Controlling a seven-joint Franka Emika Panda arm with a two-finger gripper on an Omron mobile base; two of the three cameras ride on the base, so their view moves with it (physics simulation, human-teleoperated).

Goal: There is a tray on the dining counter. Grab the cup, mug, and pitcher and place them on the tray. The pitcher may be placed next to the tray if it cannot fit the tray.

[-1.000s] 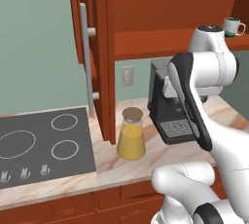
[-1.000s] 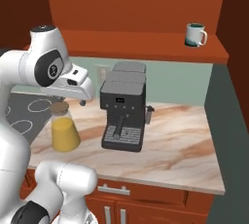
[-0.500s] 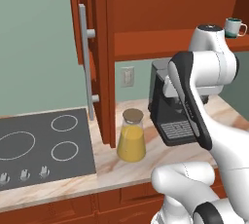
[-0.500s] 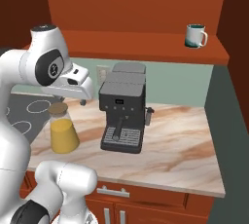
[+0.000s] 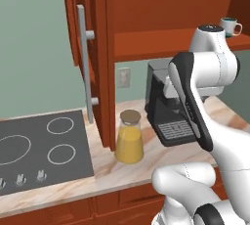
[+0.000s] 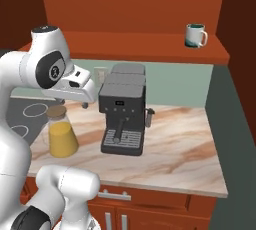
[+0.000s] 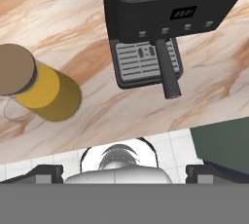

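We're at a marbled counter (image 6: 185, 149) by the stovetop (image 5: 44, 146), pitcher (image 5: 130, 138) upright just left of the coffee machine (image 6: 122, 109), mug (image 6: 195, 35) on the wooden shelf (image 6: 150, 49) above, our gripper (image 7: 124, 172) hangs high over the counter, jaws spread wide, holding nothing

A beige-and-brown marbled stone bench (image 5: 161, 158) runs along a pale grey-green wall (image 5: 34, 48), with reddish-brown wooden cabinet fronts (image 6: 150, 214) below it. A flat dark grey stovetop with white ring burners (image 5: 44, 146) is set into the bench at the left. Above hang red-brown wooden cupboards (image 6: 130, 14), one with a long grey bar handle (image 5: 86, 67), and an open wooden shelf (image 6: 150, 51). A white wall socket (image 5: 123, 78) sits behind a black coffee machine (image 6: 122, 109). The light is even and soft.
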